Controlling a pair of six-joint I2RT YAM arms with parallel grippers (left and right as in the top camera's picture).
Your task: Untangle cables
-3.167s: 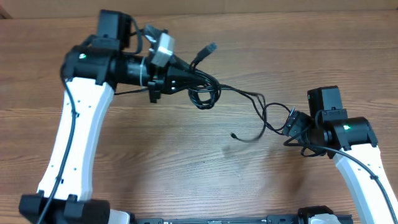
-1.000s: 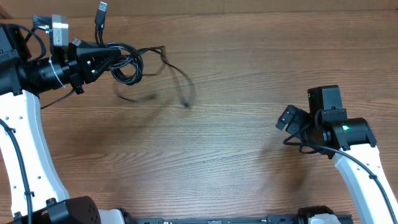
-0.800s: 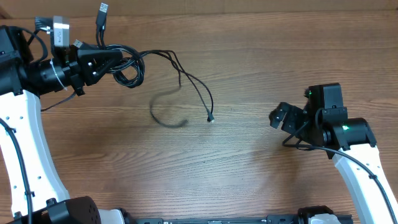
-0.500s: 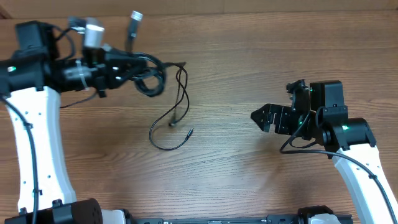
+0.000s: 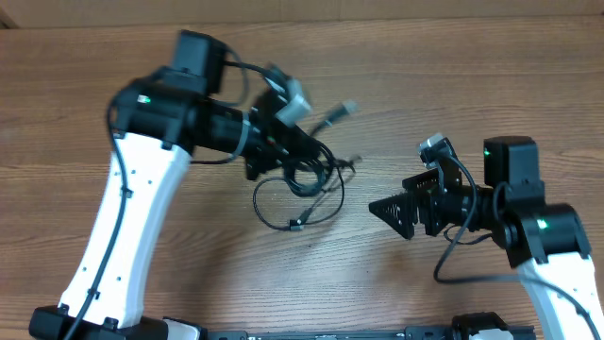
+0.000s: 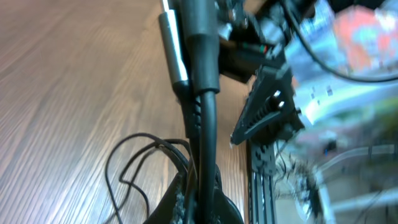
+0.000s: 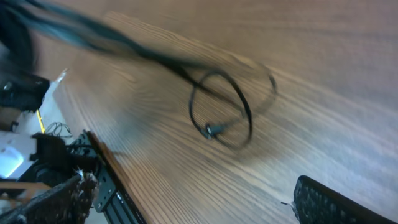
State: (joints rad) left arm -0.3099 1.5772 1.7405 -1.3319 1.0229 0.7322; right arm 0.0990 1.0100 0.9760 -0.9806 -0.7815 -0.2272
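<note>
Cables [image 5: 310,179] bunched in clamped left end effector [image 5: 291,156]; right end effector [image 5: 394,200] wide open, empty, near cables; untangling mostly left

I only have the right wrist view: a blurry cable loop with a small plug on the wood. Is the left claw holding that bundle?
Observer: Yes. Overhead, the left claw is clamped on the cables at their knotted bunch, and your loop trails from it.
Operator: Where is my claw relative to it?
Observer: The right claw points at the loop from its right side, with a gap between them and no cable touched.
Operator: Any other loose end?
Observer: A silver plug sticks out beyond the left claw, on the far side of the bunch.
</note>
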